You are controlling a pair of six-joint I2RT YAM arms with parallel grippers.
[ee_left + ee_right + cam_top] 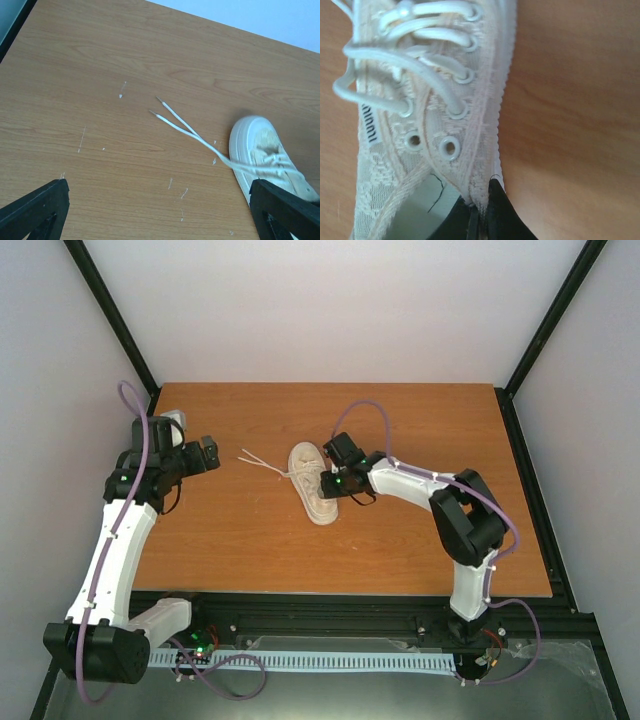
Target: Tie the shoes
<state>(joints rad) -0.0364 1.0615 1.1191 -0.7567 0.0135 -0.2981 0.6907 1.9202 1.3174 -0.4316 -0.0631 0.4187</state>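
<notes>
The left pincer (204, 454) hangs above the left part of the worktop (230, 540), jaws fully apart, holding nothing. Two loose ends of the laces (175, 122) lie flat on the wood between this pincer and the sneaker (314, 485). The sneaker rests sole-down near the middle of the worktop. The right pincer (480, 220) is closed on the edge of the sneaker's upper, just beside the last eyelets.

Cream sneaker (313, 490) mid-table, laces (262, 462) untied

Left claw (159, 189) spread wide; right claw (481, 207) pinched closed.
</notes>
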